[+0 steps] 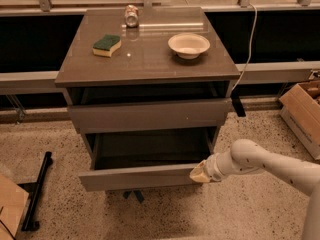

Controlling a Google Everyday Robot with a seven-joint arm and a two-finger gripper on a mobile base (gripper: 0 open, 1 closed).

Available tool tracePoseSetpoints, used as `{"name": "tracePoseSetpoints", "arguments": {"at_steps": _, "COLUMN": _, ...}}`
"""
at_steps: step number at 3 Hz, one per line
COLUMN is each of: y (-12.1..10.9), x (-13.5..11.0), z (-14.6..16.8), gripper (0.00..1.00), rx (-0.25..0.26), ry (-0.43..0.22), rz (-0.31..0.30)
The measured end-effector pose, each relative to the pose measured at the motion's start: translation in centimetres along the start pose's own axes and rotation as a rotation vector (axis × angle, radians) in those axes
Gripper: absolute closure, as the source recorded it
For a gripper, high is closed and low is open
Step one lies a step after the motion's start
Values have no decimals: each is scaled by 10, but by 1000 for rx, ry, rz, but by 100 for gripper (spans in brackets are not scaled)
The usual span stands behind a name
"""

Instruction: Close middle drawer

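Observation:
The middle drawer [137, 177] is pulled far out of the grey-brown cabinet [145, 59], and its dark box interior shows behind the flat front. My gripper [198, 173] is at the right end of that drawer front, touching or nearly touching it, with the white arm reaching in from the lower right. The uppermost drawer front [150, 115] stands slightly out from the cabinet. The lowest drawer is hidden under the open one.
On the cabinet top lie a green and yellow sponge [107, 45], a white bowl [188, 45] and a can [132, 15]. A cardboard box [304, 115] stands on the floor at right. A black stand [37, 191] lies at lower left. A cable [248, 44] hangs down the right side.

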State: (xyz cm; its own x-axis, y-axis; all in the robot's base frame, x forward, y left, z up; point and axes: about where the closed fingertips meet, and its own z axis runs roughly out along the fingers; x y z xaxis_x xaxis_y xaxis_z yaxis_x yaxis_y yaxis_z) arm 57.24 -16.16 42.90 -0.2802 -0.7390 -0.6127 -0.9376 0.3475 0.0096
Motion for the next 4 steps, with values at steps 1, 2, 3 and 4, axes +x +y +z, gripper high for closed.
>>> {"name": "tracePoseSetpoints", "arguments": {"at_steps": 1, "y": -5, "x": 1, "z": 3, "gripper": 98, "rx": 9, "ry": -4, "rz": -2}}
{"name": "tracePoseSetpoints", "arguments": {"at_steps": 2, "y": -33, "x": 3, "z": 13, "gripper": 75, "rx": 59, "ry": -26, "rz": -15}}
{"name": "tracePoseSetpoints", "arguments": {"at_steps": 3, "y": -32, "x": 3, "z": 13, "gripper": 52, "rx": 59, "ry": -26, "rz": -15}}
{"name": "tracePoseSetpoints", "arguments": {"at_steps": 4, "y": -70, "x": -3, "z": 18, "gripper": 21, "rx": 126, "ry": -49, "rz": -31}}
